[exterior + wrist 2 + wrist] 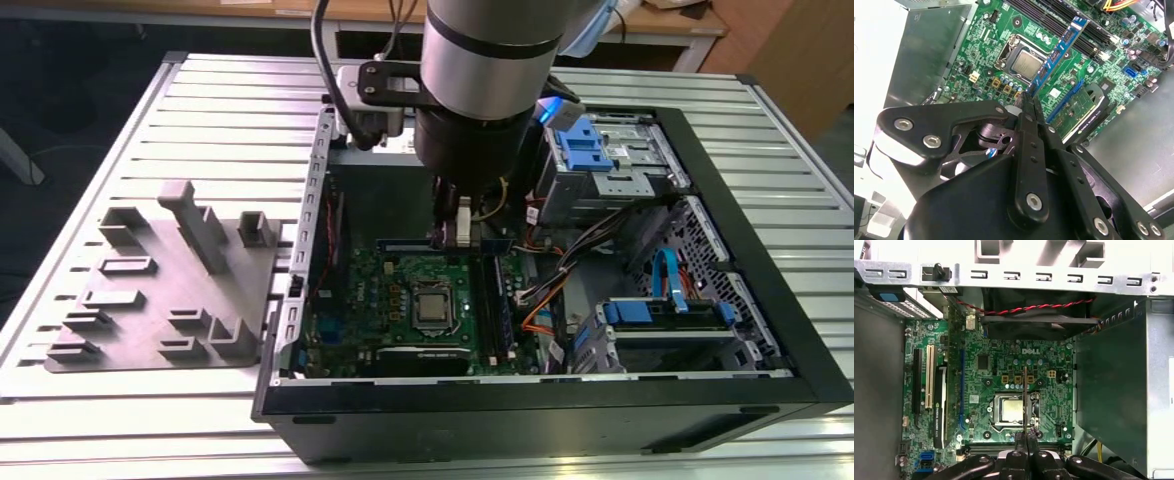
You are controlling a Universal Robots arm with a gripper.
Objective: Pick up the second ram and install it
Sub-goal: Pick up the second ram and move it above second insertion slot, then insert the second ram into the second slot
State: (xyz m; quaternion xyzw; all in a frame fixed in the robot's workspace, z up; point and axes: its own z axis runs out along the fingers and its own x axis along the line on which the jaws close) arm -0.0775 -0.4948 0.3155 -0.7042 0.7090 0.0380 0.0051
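The open computer case (534, 420) lay on its side on the slatted metal table (227, 100), and I was reaching down into it. It held the green motherboard (387, 300) (1004, 370) with its processor socket (430, 305) (1024, 62) (1010, 410). Towards the exterior view's right it held drive cages with blue fittings (587, 150) and a tangle of orange and other cables (541, 320). A dark fan (1039, 327) sat at one end of the board under a twisted red and black wire (1034, 307).

My gripper (458, 235) (1028, 97) (1026, 437) was clamped on the second ram (1061, 47) (1025, 400), with my jaws pressed tight against its two faces. In the second wrist view it was a long, narrow blue stick carrying a row of small dark chips. In the first wrist view I saw it edge-on as a thin line. I held it in the air above the board, across the processor socket, and it was seated in no slot. The long black memory slots (1054, 15) lay just beside the socket.

An expansion card (1081, 112) (940, 405) stood on the near side of the socket in the exterior view, and a grey metal box (1114, 390) walled off one side of the board. Outside the case, on the exterior view's left, the grey fixture block (174, 290) with raised holders rested on the table.
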